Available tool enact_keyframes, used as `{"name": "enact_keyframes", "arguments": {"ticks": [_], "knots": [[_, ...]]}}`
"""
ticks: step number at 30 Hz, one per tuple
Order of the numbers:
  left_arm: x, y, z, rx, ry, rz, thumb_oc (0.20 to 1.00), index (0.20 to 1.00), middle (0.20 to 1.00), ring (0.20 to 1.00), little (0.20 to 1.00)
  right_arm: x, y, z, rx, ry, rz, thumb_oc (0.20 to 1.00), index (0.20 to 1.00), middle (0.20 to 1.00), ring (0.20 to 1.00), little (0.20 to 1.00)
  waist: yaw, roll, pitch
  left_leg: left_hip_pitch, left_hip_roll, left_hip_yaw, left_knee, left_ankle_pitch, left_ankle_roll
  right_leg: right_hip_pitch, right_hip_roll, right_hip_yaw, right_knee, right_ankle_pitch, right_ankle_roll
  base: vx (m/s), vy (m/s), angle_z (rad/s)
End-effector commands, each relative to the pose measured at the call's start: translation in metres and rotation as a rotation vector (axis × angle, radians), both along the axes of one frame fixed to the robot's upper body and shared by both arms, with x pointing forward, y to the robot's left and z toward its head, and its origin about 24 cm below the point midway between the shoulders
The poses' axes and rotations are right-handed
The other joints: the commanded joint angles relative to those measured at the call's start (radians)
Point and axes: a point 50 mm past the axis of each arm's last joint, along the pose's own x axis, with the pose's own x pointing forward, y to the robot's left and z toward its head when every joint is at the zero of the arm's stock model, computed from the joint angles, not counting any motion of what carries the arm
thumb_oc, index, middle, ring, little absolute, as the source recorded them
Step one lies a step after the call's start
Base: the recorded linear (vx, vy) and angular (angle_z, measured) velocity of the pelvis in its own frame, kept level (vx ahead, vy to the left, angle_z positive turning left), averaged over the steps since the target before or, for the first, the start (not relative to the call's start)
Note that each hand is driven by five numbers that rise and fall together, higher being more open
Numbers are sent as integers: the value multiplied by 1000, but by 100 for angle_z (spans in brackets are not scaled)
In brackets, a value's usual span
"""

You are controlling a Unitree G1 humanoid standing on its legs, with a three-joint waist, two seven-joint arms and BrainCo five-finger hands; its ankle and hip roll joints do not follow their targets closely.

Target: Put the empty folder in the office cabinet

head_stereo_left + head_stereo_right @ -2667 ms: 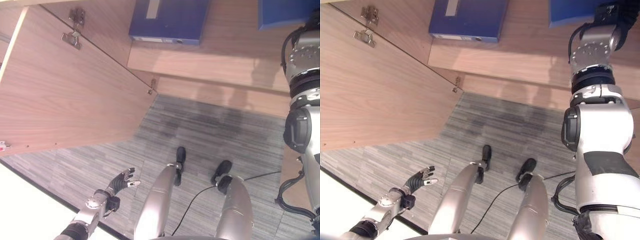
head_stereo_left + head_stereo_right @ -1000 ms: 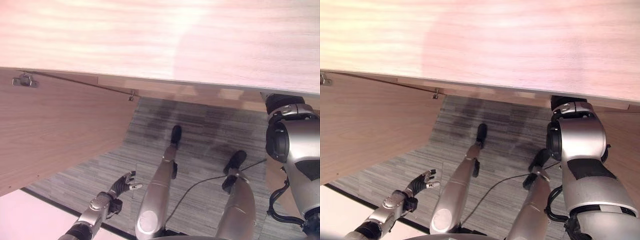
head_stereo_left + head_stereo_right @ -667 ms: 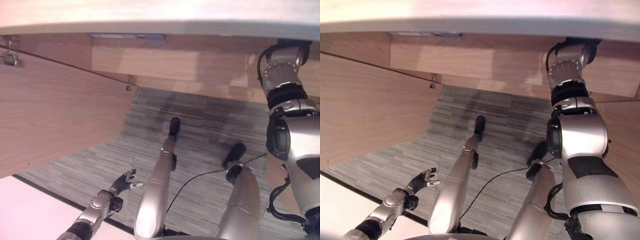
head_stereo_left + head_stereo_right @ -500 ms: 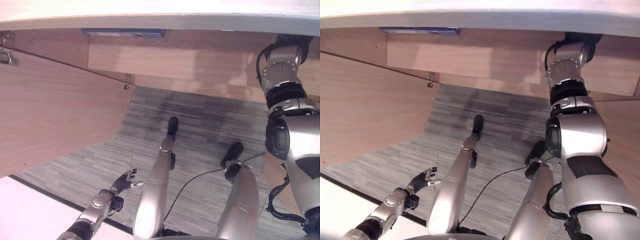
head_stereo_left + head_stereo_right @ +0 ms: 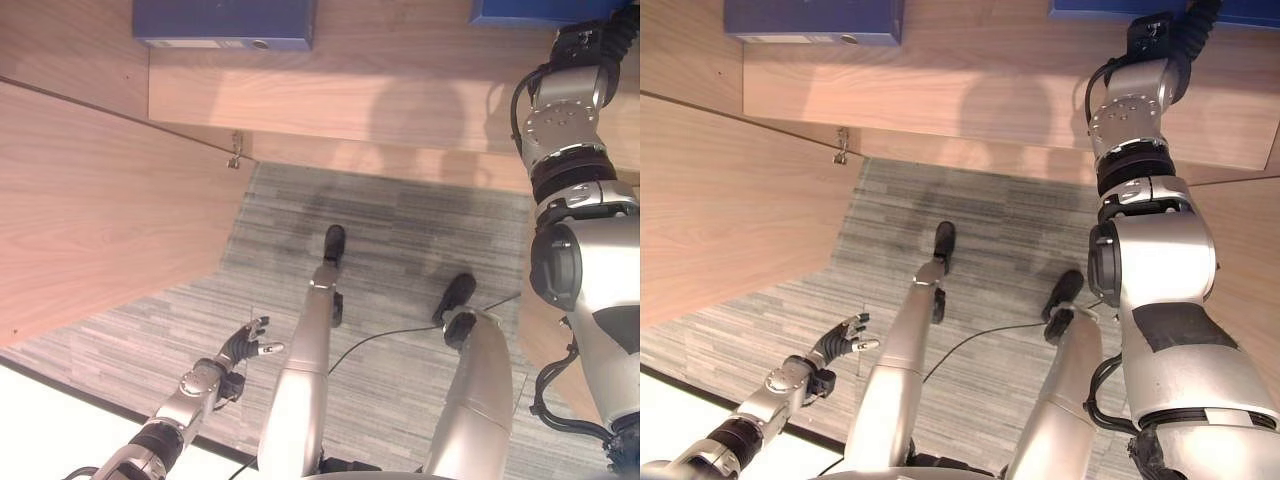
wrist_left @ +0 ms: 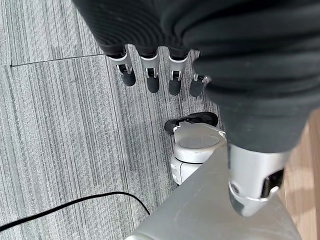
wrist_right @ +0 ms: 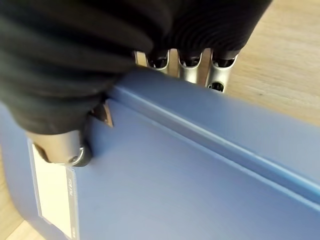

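Already the blue folder (image 7: 190, 170) is gripped along its top edge by the right hand (image 7: 80, 65), flat on the cabinet shelf (image 5: 400, 90), while the left hand (image 5: 243, 347) hangs relaxed and empty.

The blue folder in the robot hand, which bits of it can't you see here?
- Blue folder, right wrist view: its far face is hidden behind it, where the right robot hand wraps its fingers.
- Same folder, eye views: cut off by the top edge and partly covered by the arm.
- Second blue folder on the cabinet shelf: top cut off.
- Spine labels: too small.
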Motion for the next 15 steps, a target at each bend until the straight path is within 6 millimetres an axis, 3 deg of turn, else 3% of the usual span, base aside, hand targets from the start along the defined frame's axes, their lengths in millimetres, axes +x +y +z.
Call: {"name": "enact_keyframes", "arguments": {"ticks": [1,2,3,4,10,15], "knots": [[-12,15,-9,56,51,16,1000,1000,1000,1000,1000,-11,-40,-11,-38,65,-114,266,266,266,266,266,14,37,15,26,7,33,173,-271,47,53,53,24,-3,-90,31,0,0,0],[-12,15,-9,57,51,16,1000,1000,1000,1000,1000,-11,-40,-11,-38,65,-114,382,382,382,382,382,14,36,15,25,7,33,174,-271,47,52,53,24,-3,-91,31,0,0,0],[-12,15,-9,57,51,16,1000,1000,1000,1000,1000,-11,-40,-11,-38,65,-114,583,583,583,583,583,14,36,14,24,7,33,174,-271,47,51,53,24,-2,-91,31,0,0,0],[-11,15,-8,59,49,19,1000,1000,1000,1000,1000,-9,-37,-14,-33,73,-103,1000,1000,1000,1000,1000,13,36,14,20,5,33,179,-270,48,49,54,25,1,-91,30,0,0,0],[-9,18,-5,70,38,18,1000,1000,1000,1000,1000,-5,-34,-22,-10,115,-83,1000,1000,1000,1000,1000,11,33,4,26,4,38,159,-267,48,58,60,23,-19,-84,28,0,0,0],[-5,18,-4,91,35,5,1000,1000,1000,1000,1000,-4,-41,-43,7,288,-110,1000,1000,1000,1000,1000,8,23,-2,40,2,40,136,-264,49,71,68,22,-49,-71,25,0,0,0]]}}
